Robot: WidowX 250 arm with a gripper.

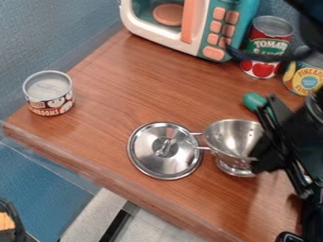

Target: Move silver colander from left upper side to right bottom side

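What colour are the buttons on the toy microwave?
Salmon pink buttons, on the teal panel; the camera view shows them best.

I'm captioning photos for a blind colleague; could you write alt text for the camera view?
A black robot gripper is at the right side of a silver colander on a brown tabletop, beside a metal lid. A toy microwave and two cans stand behind; another can sits at left.

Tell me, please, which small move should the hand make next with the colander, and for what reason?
Probably, once the hold is sure, ease the colander slightly toward the right bottom side. The hand is at its right side, its handle reaches to the lid on the left, and the table continues below it.
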